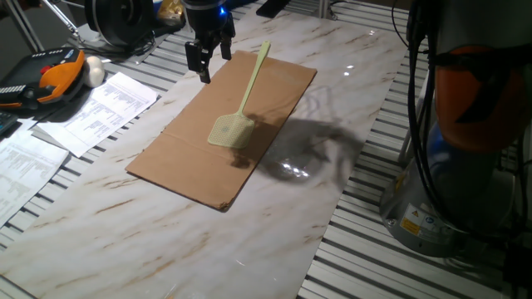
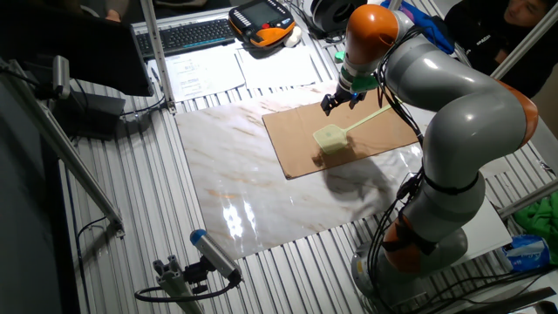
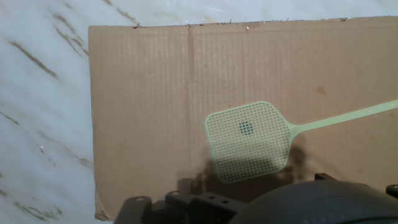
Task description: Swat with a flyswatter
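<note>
Jaws (image 1: pixel 204 60): parted and holding nothing, hanging above the cardboard near the mesh head, off to one side of the handle.
Flyswatter (image 1: pixel 241 104): lies free on the cardboard sheet (image 1: pixel 187 158), mesh head (image 3: pixel 247 140) near the sheet's middle, thin handle (image 1: pixel 257 73) running out to the far edge.
Step in hand: judged to be the reach for the handle; no grasp made yet.
Doing it well: shift across until the handle sits between the fingers, turn the wrist square to it, descend low, close near the handle's end so the head can swing.
Risk: the thin handle may roll or slip.
Surface (image 1: pixel 357 91): marbled; papers (image 1: pixel 91 112) lie well apart.
</note>
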Controlling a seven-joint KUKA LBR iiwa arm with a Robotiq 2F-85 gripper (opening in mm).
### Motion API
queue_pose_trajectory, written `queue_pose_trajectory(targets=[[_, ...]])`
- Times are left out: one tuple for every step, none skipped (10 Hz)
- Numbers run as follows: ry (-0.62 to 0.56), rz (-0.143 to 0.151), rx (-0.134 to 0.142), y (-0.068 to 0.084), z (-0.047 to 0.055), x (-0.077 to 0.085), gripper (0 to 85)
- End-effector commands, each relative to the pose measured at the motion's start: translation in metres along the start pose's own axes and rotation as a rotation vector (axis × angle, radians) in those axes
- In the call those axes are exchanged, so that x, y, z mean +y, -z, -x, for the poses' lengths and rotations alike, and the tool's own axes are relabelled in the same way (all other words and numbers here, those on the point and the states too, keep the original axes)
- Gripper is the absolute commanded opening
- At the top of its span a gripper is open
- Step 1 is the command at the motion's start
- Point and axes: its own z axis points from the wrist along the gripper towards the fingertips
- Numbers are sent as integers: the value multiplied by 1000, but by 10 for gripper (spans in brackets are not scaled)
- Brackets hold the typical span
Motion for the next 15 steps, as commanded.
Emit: queue_pose_trajectory(targets=[[-24, -7, 96, 1, 0, -1, 0], [-18, -1, 96, 2, 1, -1, 0], [-13, -1, 93, 3, 1, -1, 0], [-15, -2, 91, 3, 1, -2, 0], [-18, -9, 90, 3, 0, -2, 0], [-23, -12, 90, 4, 0, -2, 0], [-25, -16, 86, 3, 1, -3, 0], [-26, -18, 83, 3, 1, -4, 0], [-28, -24, 79, 3, 1, -4, 0], [-38, -31, 77, 3, 1, -7, 0], [-39, -34, 81, 2, 3, -12, 0], [-42, -28, 85, 2, 5, -19, 0], [-39, -26, 85, 1, 7, -24, 0], [-41, -31, 83, 1, 8, -27, 0], [-49, -45, 75, -1, 8, -30, 0]])
